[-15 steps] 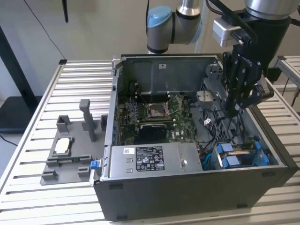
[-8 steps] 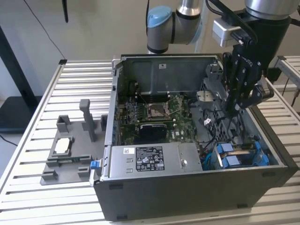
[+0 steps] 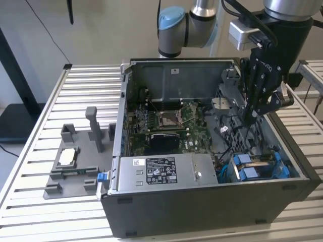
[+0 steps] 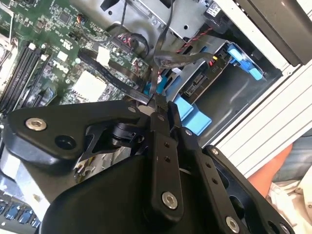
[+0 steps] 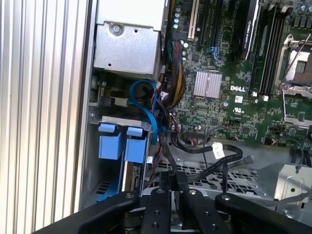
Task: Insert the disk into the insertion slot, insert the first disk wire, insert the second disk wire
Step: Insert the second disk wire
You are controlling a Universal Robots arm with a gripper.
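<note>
The disk (image 3: 258,162) sits in its bright blue carrier (image 3: 250,174) inside the insertion slot, at the near corner of the open computer case on the exterior view's right. Both wrist views show the carrier's blue end tabs (image 5: 111,144) (image 4: 187,111). My gripper (image 3: 250,121) hangs inside the case just behind the slot. Its fingers are shut on a thin black disk wire (image 5: 165,146), and in both wrist views this wire runs from between the fingertips toward the disk bay. Other loose black cables (image 5: 229,158) lie beside it.
The grey labelled power supply box (image 3: 161,171) fills the case's near side. The motherboard (image 3: 171,126) lies behind it. On the slatted table at the exterior view's left stands a grey fixture (image 3: 70,161). The case walls (image 3: 202,206) enclose the gripper closely.
</note>
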